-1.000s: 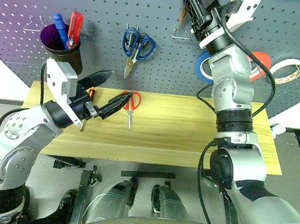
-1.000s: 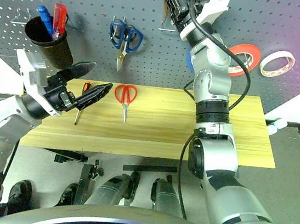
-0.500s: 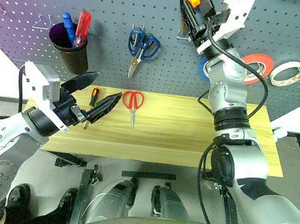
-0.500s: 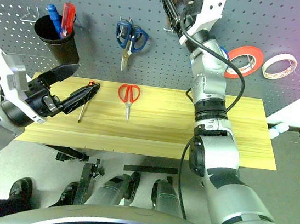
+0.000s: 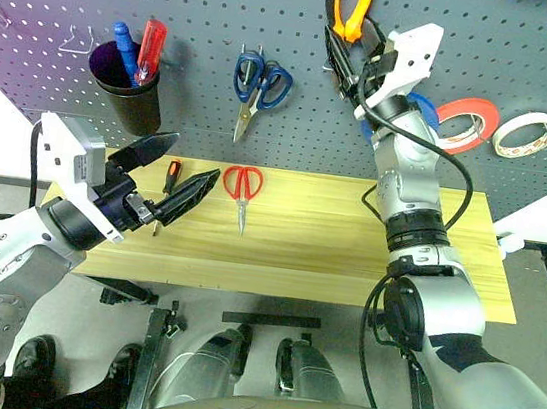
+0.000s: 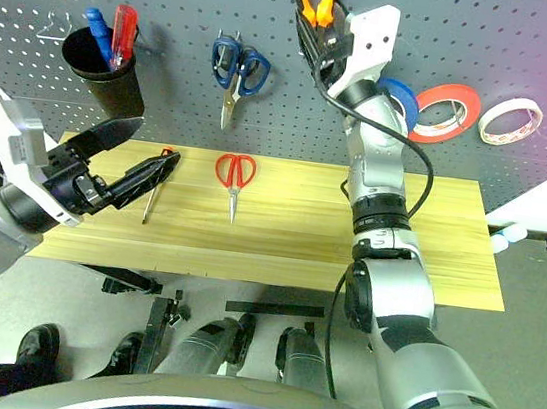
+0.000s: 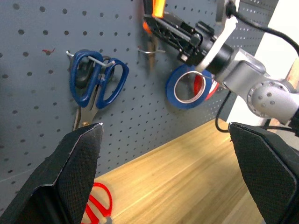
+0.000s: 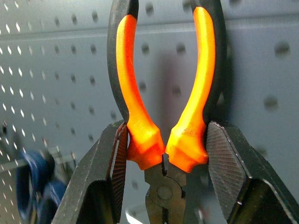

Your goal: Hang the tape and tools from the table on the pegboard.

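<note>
Right gripper (image 8: 161, 172): raised against the pegboard (image 5: 199, 3), its two black fingers clamped on the orange-and-black pliers (image 8: 163, 93) low on the handles, just above the pivot. The handles point up, probably so their open loop can drop over a hook.
Hook for the pliers: a thin metal hook (image 7: 150, 51) juts from the board close beside the gripped pliers; whether a handle has caught it cannot be told.
Left gripper (image 5: 160, 182): hovers above the left end of the table (image 5: 346, 265), fingers spread wide apart and holding nothing, seemingly ready for the next pick.
Screwdriver (image 5: 168, 179): small, orange-and-black handle, lying on the wood just beyond the left gripper's fingers.
Red scissors (image 5: 242, 188): flat on the table near the middle, blades pointing toward the robot, not yet hung.
Cream tape (image 5: 523, 134): thin pale ring already hanging on the board at far right, beside the red-orange roll (image 5: 466, 124).
Not for moving: blue roll (image 7: 188, 87), blue scissors (image 5: 257, 83) and a black cup (image 5: 127, 94) of screwdrivers on the board.
Progress: tape hung, pliers being hung, two tools left on the table.
</note>
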